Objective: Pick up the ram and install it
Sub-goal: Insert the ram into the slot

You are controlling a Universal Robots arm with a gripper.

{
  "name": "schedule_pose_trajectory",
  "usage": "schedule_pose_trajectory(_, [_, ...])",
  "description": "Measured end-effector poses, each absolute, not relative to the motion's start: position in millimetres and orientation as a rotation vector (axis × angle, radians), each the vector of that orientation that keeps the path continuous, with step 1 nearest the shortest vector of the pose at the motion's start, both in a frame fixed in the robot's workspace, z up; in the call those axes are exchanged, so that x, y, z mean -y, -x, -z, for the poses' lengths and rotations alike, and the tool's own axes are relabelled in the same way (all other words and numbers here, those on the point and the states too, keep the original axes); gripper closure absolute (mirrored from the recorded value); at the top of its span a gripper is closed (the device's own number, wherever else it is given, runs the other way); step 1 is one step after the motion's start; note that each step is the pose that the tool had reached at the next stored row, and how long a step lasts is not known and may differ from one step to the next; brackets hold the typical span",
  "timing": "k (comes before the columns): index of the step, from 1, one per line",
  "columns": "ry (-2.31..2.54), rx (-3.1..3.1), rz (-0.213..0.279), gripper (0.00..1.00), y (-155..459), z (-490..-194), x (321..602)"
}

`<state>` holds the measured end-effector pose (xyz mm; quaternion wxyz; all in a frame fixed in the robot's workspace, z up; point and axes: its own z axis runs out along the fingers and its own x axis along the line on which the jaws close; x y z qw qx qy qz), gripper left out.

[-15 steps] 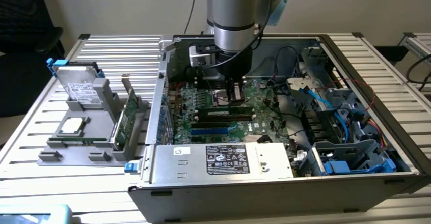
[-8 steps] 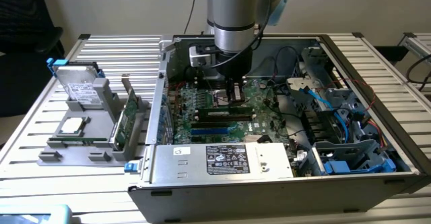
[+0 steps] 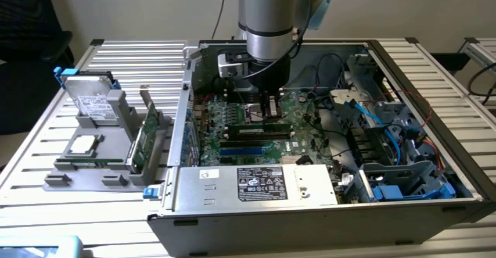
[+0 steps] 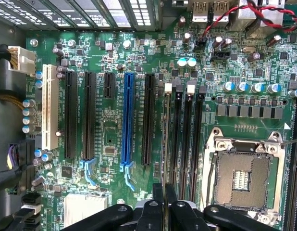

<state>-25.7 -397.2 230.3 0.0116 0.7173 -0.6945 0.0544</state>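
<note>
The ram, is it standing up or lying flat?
Standing on its edge. The ram shows its green side upright among the slots, its thin top pinched in the gripper.

Mobo (image 4: 139, 48) green w/ fine pale traces; one long slot (image 4: 128, 120) blue, its neighbours (image 4: 86, 115) black, outer slot (image 4: 50, 108) cream; ram (image 3: 259, 131) green, black chips, pale label; gripper (image 4: 164, 188) black; twisted wires (image 4: 230, 17) red & black; arm (image 3: 268, 14) silver, light-blue cap; PSU label (image 3: 261, 183) black w/ white print; cables (image 3: 372, 114) blue; table (image 3: 132, 54) pale grey, slatted stripes.

Exterior view looks down obliquely into the open computer case (image 3: 310, 226); wrist view, behind the gripper (image 4: 164, 191), closely faces the shared motherboard (image 3: 236, 118) (image 4: 153, 57).
</note>
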Motion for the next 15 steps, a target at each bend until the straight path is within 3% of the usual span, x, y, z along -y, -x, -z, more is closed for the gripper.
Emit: schedule_pose_trajectory(15, [-2.238, 2.167, -0.171, 0.87, 25.9, -229.1, 395.8])
